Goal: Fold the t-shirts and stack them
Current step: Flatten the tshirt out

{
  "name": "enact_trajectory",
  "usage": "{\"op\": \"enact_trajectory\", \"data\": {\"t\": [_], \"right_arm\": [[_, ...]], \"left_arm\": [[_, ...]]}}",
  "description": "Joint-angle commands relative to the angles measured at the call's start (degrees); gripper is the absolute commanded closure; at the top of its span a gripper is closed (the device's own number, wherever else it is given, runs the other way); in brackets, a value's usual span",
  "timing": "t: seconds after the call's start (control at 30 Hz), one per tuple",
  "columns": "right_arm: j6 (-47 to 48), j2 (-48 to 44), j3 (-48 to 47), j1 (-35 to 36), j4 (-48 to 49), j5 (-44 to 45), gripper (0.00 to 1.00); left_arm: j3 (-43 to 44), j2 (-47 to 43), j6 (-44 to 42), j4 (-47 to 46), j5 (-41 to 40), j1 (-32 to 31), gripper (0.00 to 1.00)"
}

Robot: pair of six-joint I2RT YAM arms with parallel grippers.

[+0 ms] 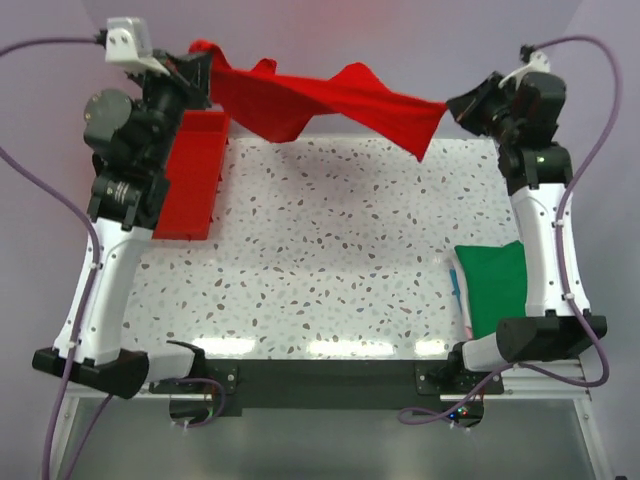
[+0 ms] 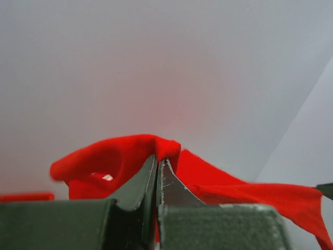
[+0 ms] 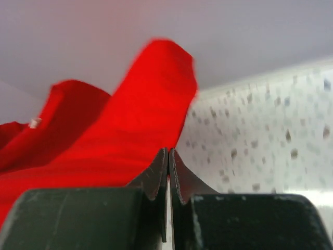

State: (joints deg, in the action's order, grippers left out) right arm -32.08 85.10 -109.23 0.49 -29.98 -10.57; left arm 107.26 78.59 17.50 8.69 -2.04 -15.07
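A bright red t-shirt [image 1: 320, 100] hangs stretched in the air across the far side of the table, held at both ends. My left gripper [image 1: 203, 70] is shut on its left end; the left wrist view shows the cloth [image 2: 125, 156] pinched between the closed fingers [image 2: 136, 185], with a small white neck label behind. My right gripper [image 1: 455, 105] is shut on its right end; the right wrist view shows the shirt [image 3: 130, 135] running left from the closed fingers [image 3: 156, 174]. A folded green t-shirt [image 1: 495, 285] lies at the table's right edge, on top of a teal one.
A rigid red plastic tray [image 1: 195, 185] lies at the far left of the speckled white table [image 1: 330, 260], under my left arm. The green shirt stack sits beside my right arm's lower link [image 1: 545, 260].
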Motion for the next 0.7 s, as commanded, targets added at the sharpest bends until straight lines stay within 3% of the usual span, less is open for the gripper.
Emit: {"op": "enact_trajectory", "data": {"t": [0.0,0.1,0.2,0.27,0.3,0.4,0.43,0.53,0.67], "right_arm": [[-0.53,0.42,15.59,-0.32,0.62,-1.57,1.00],[-0.71,-1.69,30.09,-0.40,1.23,-0.51,1.00],[0.16,0.32,39.52,-2.42,1.94,0.02,1.00],[0.43,4.27,42.77,-2.43,2.64,0.63,1.00],[0.52,5.68,43.39,-2.43,2.99,0.55,0.90],[1.49,10.17,44.98,-2.43,3.17,1.77,0.68],[1.66,10.43,46.03,-2.43,3.00,2.30,0.52],[1.75,6.85,49.27,-2.43,2.82,5.63,0.33],[0.62,-1.75,54.20,-2.25,1.33,8.02,0.32]], "left_arm": [[-18.70,-3.77,5.59,-3.93,2.56,0.04,1.00],[-44.67,-11.33,13.75,-7.80,3.27,-0.13,1.00],[-63.75,-17.14,22.80,-10.01,1.35,-1.97,1.00],[-71.89,-19.52,26.61,-12.10,-0.50,-3.82,1.00],[-77.93,-19.87,29.84,-13.86,-1.29,-4.70,0.93],[-84.30,-18.47,32.68,-18.26,-1.56,-9.09,0.70],[-84.50,-17.86,32.95,-18.01,-2.43,-11.62,0.66],[-83.80,-20.56,34.09,-13.37,-6.11,-14.28,0.55],[-79.42,-26.63,39.26,3.30,-14.81,-14.20,0.54]]}}
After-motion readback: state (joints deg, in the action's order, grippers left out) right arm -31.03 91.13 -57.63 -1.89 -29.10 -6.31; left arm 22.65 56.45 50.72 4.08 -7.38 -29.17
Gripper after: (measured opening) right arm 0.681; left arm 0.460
